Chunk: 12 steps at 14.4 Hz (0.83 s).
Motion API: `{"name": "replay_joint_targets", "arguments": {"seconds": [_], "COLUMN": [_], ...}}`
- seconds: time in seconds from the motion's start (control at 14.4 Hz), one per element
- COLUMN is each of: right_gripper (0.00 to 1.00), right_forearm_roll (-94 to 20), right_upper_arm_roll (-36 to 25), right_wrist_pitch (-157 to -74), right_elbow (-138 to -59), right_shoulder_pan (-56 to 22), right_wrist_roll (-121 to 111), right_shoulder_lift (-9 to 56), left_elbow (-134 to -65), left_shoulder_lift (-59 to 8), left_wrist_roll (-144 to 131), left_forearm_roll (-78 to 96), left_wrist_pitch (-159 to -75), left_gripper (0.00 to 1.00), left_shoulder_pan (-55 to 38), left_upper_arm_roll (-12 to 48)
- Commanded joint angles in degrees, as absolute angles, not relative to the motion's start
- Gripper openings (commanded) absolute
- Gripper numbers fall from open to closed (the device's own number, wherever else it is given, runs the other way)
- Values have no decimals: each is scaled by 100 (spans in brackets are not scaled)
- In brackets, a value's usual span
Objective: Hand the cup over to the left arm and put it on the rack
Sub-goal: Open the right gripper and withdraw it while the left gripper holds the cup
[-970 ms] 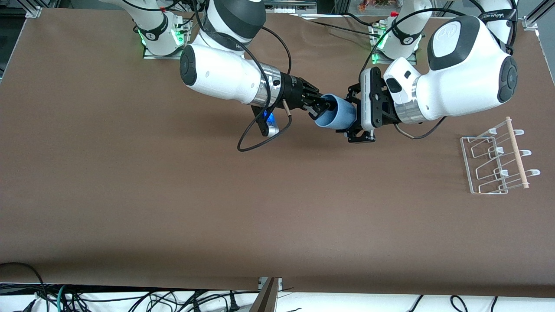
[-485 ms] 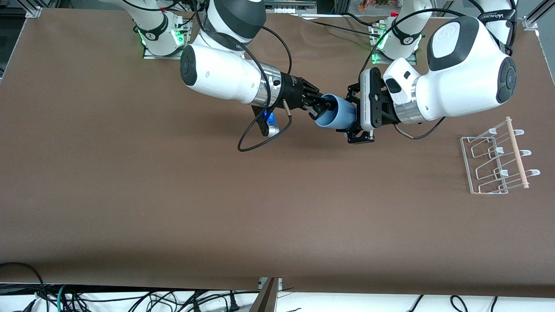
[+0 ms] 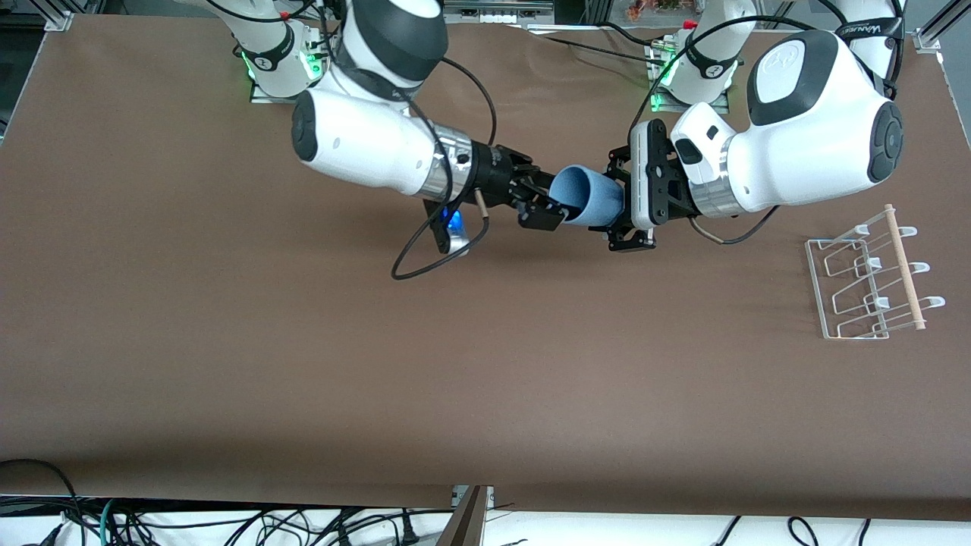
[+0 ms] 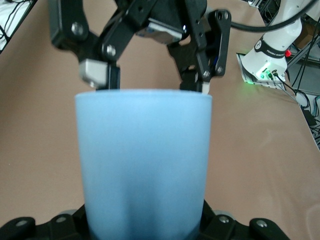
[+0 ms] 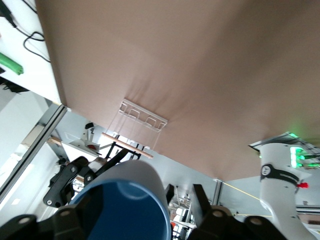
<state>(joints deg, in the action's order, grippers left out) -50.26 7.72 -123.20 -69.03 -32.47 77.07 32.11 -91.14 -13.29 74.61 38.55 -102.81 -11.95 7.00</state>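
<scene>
A brown-covered table (image 3: 303, 364) carries the white wire rack (image 3: 865, 284), its wooden rod (image 3: 904, 267) along one side, resting near the left arm's end. Both arm bases stand along its edge farthest from the front camera.

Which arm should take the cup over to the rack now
Left. The left gripper is shut on the cup, and the rack sits toward its end of the table. The right gripper is open and off the cup's rim.
</scene>
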Motion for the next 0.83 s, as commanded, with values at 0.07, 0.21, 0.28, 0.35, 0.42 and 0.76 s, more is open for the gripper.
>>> {"name": "replay_joint_targets", "arguments": {"seconds": [0.07, 0.21, 0.28, 0.35, 0.42, 0.76], "right_gripper": [99, 99, 99, 99, 99, 99], "right_forearm_roll": [-4765, -4632, -4571, -4544, -4492, -3964], "right_upper_arm_roll": [773, 765, 765, 756, 712, -525], "right_wrist_pitch": [-11270, -10822, -10576, -10295, -9935, -8440], "right_elbow": [-6715, -6715, -6715, -6715, -6715, -6715], "right_shoulder_pan": [-2507, -2173, -1971, -1812, -1645, -1512], "right_wrist_roll": [7462, 7418, 7244, 7033, 6840, 5761], "right_shoulder_lift": [3016, 2901, 2813, 2673, 2507, 1829], "left_elbow": [-9071, -9070, -9062, -9062, -9062, -9062], "left_shoulder_lift": [-1143, -1029, -1020, -1020, -1020, -1081], "left_wrist_roll": [6945, 6847, 6838, 6838, 6838, 6400], "left_forearm_roll": [3211, 2946, 2875, 2761, 2560, 1032], "left_wrist_pitch": [-9363, -9001, -8843, -8720, -8632, -8481], "left_gripper": [6, 6, 6, 6, 6, 6], "left_shoulder_pan": [-1134, -1055, -950, -880, -818, -747], "left_upper_arm_roll": [695, 651, 659, 650, 650, 650]}}
